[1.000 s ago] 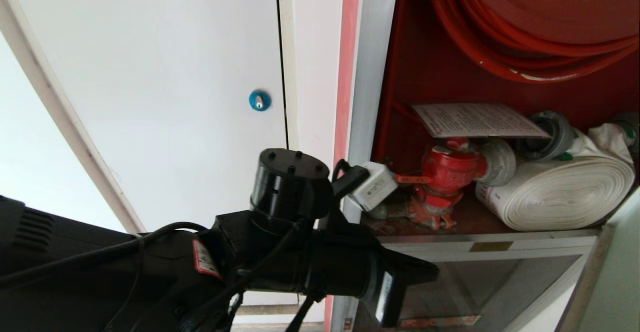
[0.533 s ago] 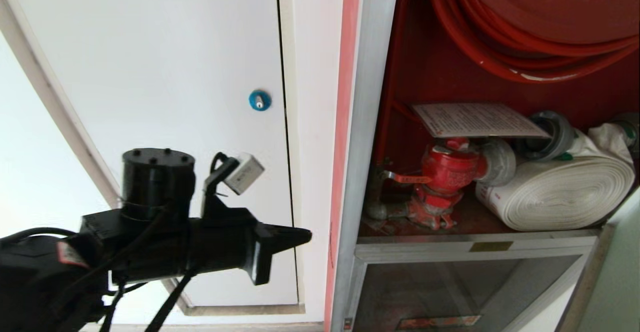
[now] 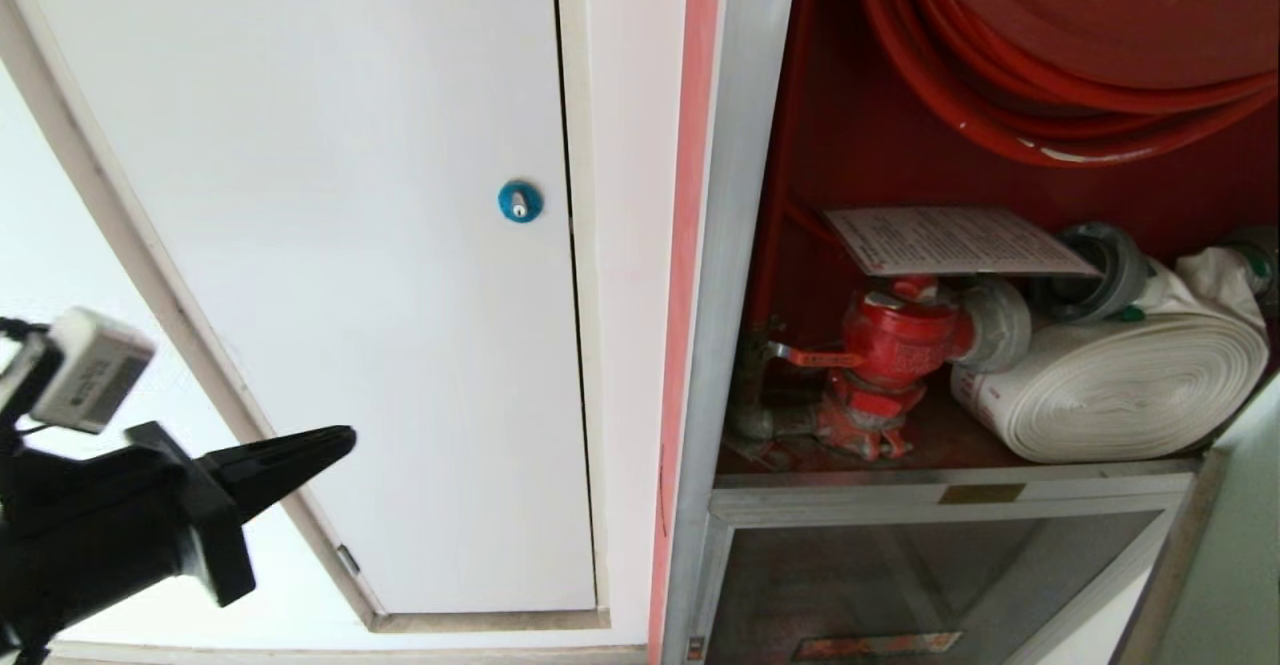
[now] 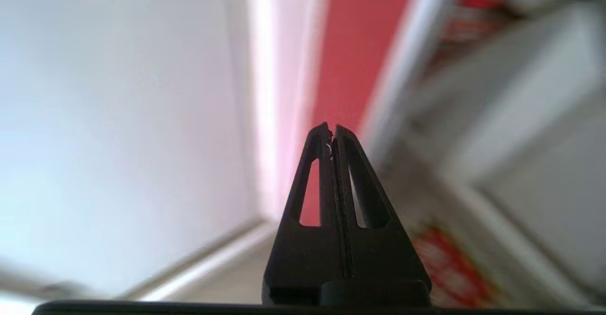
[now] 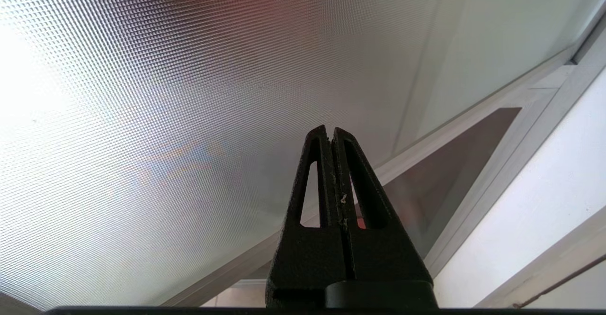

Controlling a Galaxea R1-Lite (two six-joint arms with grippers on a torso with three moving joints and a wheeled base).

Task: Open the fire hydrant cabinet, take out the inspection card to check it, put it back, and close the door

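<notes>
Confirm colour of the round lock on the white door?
Blue, with a silver keyhole centre: round lock on the white door. Head view shows it best.

Black tapered fingers (image 3: 300, 455) (slotted), grey-white wrist camera box (image 3: 92, 370).

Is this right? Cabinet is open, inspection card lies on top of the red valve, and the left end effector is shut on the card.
Not quite. The left end effector is shut but holds nothing: in the head view it sits low in front of the white door, well clear of the fire hydrant cabinet. The inspection card does lie on the red valve, untouched.
</notes>
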